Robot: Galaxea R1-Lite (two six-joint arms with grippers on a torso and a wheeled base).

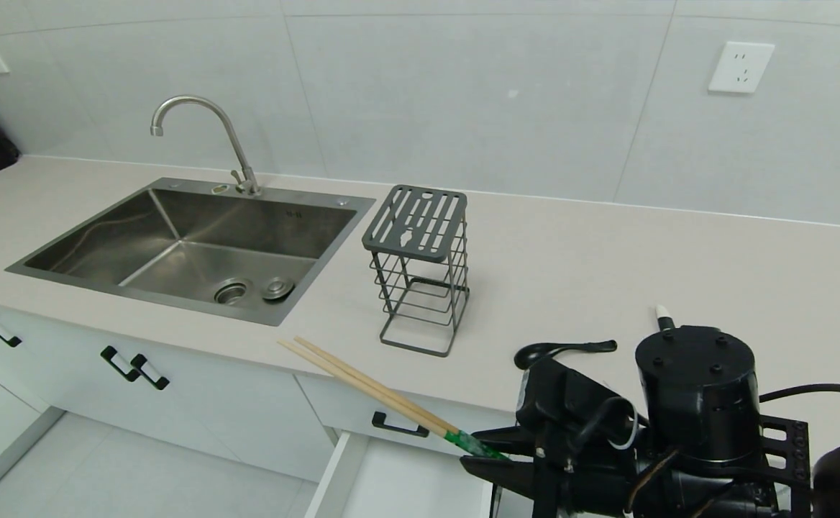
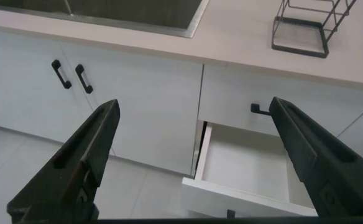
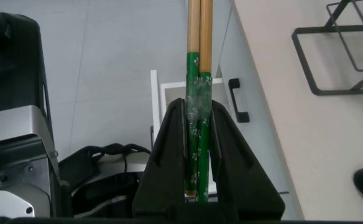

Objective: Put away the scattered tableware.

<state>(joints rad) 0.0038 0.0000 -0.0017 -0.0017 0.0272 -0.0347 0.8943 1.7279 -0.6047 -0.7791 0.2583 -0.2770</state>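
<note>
the head camera looks forward and down on the wire rack (image 1: 420,273) from well back. both wrist cameras sit lower, nearer; all three share the rack's base and the open drawer (image 2: 243,168) below.

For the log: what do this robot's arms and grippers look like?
Both are matte black. The left gripper has two long, wedge-shaped fingers tapering to blunt tips. The right gripper looks alike, flat and black. Behind it sit a round, drum-shaped wrist joint with screw heads, a perforated bracket and a black cable.
</note>
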